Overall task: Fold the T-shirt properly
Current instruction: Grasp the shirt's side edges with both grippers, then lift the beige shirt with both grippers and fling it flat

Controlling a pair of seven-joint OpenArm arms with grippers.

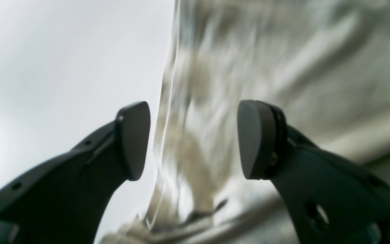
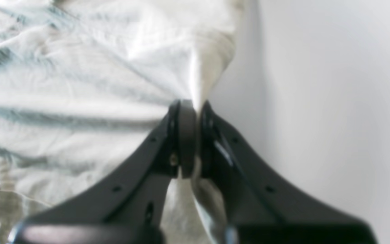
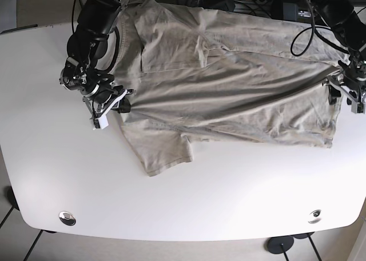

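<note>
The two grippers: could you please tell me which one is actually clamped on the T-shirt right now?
The right gripper, at the base view's left, is shut on a pinch of the T-shirt. The left gripper has its jaws apart, with nothing between them.

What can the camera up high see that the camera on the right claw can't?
Only the base view shows the whole T-shirt spread across the white table, its loose sleeve, and both arms, with the left claw at the far edge. Only the right wrist view shows, close up, the right claw pinched shut on a bunched fold of cloth. Both show the shirt and table.
</note>
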